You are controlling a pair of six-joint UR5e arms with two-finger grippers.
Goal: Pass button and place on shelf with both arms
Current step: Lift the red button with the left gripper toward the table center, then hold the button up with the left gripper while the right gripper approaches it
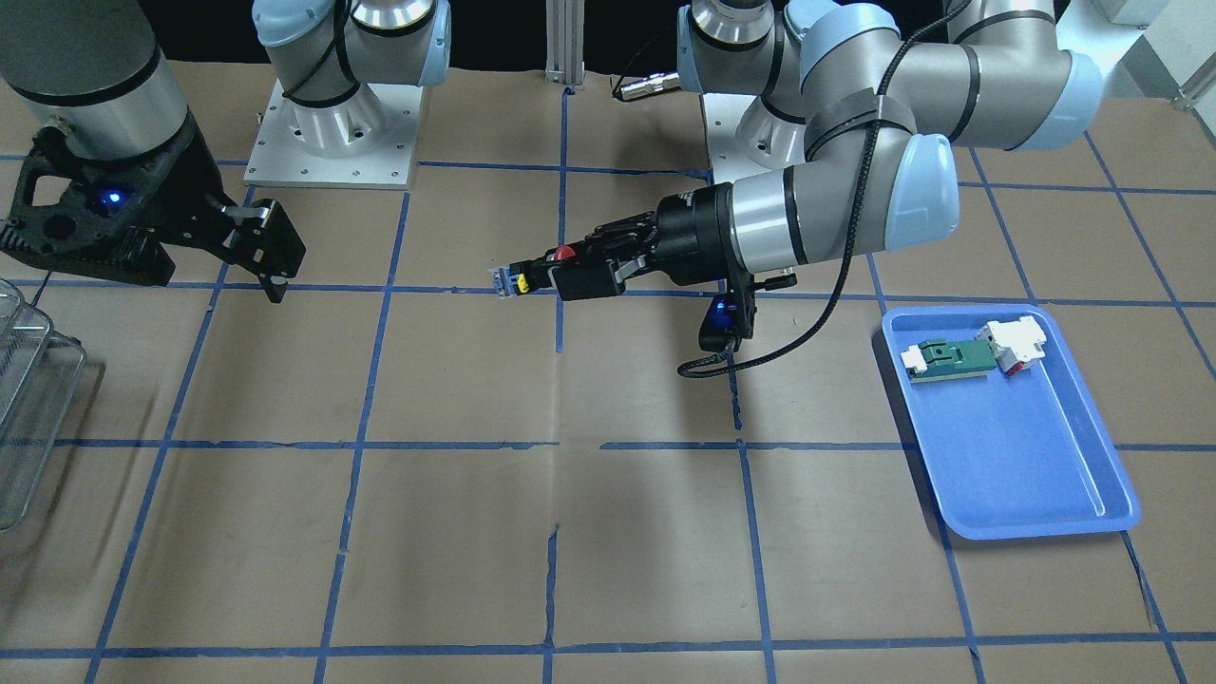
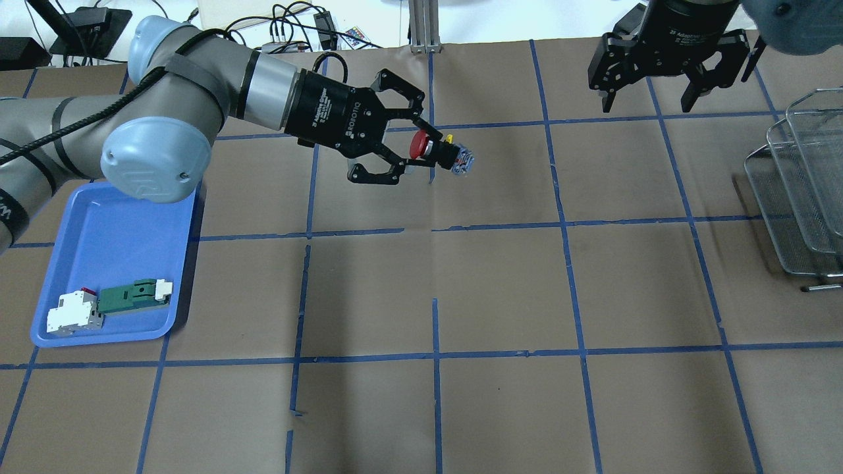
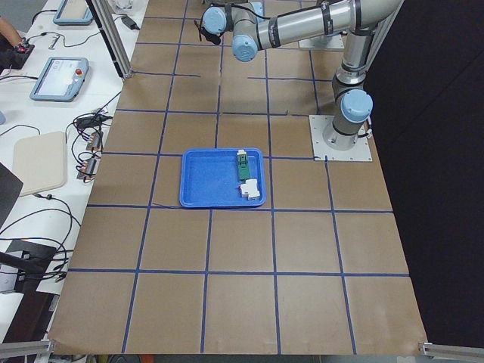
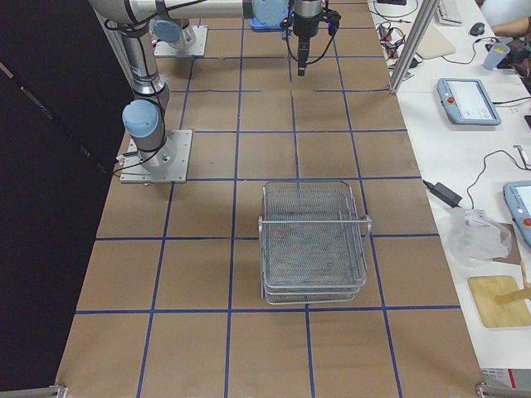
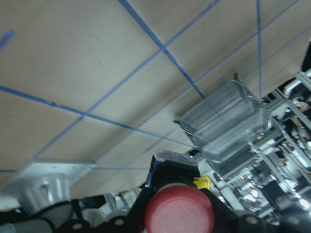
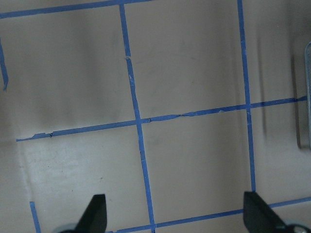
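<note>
My left gripper (image 2: pixel 425 151) reaches out level over the middle of the table's far half, shut on the button (image 2: pixel 450 156). Its red cap sits between the fingers and its black body points toward my right arm. The button also shows in the front view (image 1: pixel 564 254) and in the left wrist view (image 5: pixel 179 214). My right gripper (image 2: pixel 657 100) hangs open and empty, pointing down, well apart from the button; its fingertips (image 6: pixel 97 209) stand wide over bare paper. The wire shelf (image 2: pixel 800 191) stands at the table's right edge and also shows in the right exterior view (image 4: pixel 314 240).
A blue tray (image 2: pixel 99 230) at the near left holds a green-and-white part (image 2: pixel 135 295) and a white-and-red block (image 2: pixel 72 313). Brown paper with a blue tape grid covers the table. The arm bases (image 1: pixel 332 133) stand at the near side.
</note>
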